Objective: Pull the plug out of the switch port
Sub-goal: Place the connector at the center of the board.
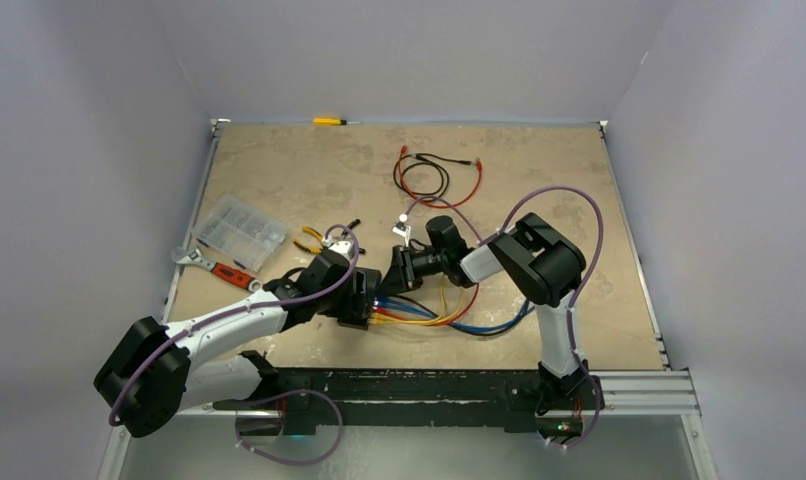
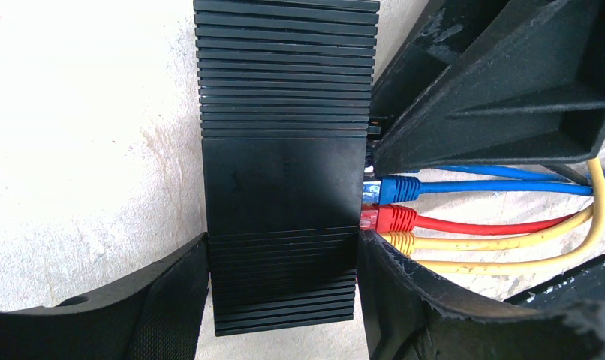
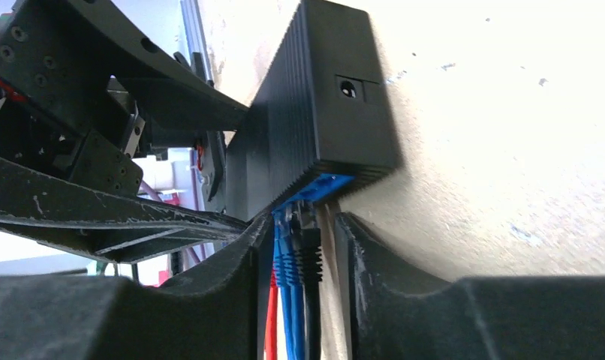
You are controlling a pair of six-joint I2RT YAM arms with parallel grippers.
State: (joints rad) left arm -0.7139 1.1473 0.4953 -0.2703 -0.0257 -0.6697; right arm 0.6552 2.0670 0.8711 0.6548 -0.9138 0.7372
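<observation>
Our left tool [image 2: 284, 251] was clamped across one end of the switch [image 2: 284, 180], a finger on each long side. Our right tool [image 3: 301, 229] straddled the black plug [image 3: 308, 259] and blue plugs [image 3: 284, 255] at the port face. It had not yet pinched them. The switch lay flat on the worktop [image 2: 82, 150], toward the near edge, with its cables [image 1: 449, 320] trailing right.

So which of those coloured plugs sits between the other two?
The red plug in the switch: the blue plug sits on one side, the yellow plug on the other.
</observation>
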